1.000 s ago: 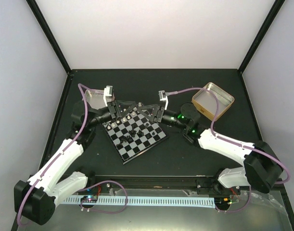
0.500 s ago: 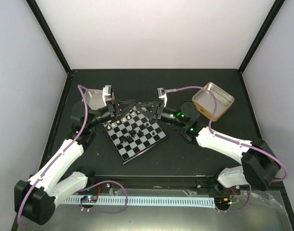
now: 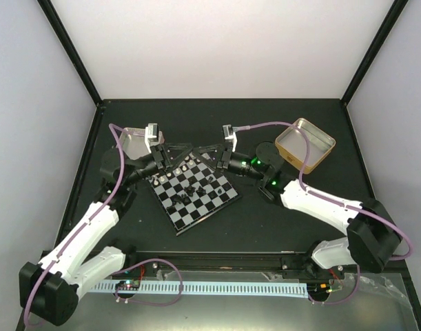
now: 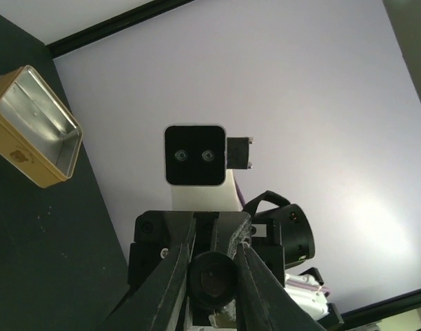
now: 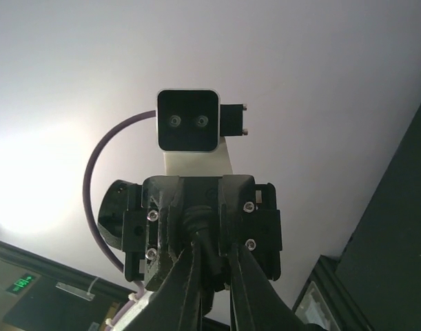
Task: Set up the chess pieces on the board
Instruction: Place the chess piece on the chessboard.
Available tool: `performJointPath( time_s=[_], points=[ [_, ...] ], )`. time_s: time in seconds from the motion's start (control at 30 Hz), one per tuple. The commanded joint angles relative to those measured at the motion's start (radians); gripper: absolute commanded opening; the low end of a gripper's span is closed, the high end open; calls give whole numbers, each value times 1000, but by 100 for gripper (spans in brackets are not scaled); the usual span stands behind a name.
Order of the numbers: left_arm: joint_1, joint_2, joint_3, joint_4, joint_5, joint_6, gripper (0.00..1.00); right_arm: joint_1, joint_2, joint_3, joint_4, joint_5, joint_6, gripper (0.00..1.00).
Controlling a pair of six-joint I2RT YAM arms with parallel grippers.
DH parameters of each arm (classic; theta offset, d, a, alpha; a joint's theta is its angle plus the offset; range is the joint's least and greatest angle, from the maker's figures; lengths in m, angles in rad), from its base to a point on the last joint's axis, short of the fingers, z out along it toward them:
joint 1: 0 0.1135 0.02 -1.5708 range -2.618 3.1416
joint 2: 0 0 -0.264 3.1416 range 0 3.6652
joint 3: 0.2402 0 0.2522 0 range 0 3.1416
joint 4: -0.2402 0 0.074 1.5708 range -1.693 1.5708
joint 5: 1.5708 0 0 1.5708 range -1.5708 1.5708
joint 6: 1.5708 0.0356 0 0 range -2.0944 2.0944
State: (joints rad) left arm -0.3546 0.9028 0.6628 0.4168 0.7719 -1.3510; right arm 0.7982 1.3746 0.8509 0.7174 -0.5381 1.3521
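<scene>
We see the black piece (image 4: 211, 279) held in the air over the far corner of the board (image 3: 211, 204). The left gripper (image 3: 177, 157) pinches its round end, while the right gripper (image 5: 211, 256) meets it nose to nose, fingers drawn together on what looks to us like the piece's slim end. We judge this a hand-over, and the danger lies there. If the left lets go before the right has a true hold, so small and rounded a shape could twist out. It would then drop among the chess pieces (image 3: 188, 186) on the squares below and knock some over. The board is a thin checker of black and silvery-grey, lying askew on the matte black table (image 3: 279, 227) between the two arms. Its men are tiny, some pale and some black. Beyond it, the gold tin (image 3: 305, 143) sits open, its inside bright bare metal with rounded corners.
</scene>
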Motion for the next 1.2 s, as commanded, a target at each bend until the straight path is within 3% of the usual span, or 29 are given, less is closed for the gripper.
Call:
performJointPath(
  time_s=[0.0,0.07,0.2,0.3,0.47,0.63,0.8,1.17],
  points=[
    [-1,-42,0,-116,-35,92,22,-4,-58,14,-142,44,-68,1],
    [-1,-57,15,-209,-66,158,33,-7,-77,5,-207,55,-101,1],
    [3,-98,37,-390,-160,296,69,-15,-115,22,-467,77,-225,1],
    [8,-133,47,-497,-242,442,80,-18,-122,95,-791,121,-399,1],
    [10,-163,116,-757,-418,718,84,-18,-81,228,-1284,337,-643,1],
    [10,-204,120,-847,-555,909,86,-18,-6,298,-1543,529,-736,1],
    [10,-213,118,-874,-595,1011,88,-18,120,344,-1639,573,-801,1],
    [11,-200,116,-874,-603,1013,88,-18,365,465,-1686,557,-910,1]
  ],
)
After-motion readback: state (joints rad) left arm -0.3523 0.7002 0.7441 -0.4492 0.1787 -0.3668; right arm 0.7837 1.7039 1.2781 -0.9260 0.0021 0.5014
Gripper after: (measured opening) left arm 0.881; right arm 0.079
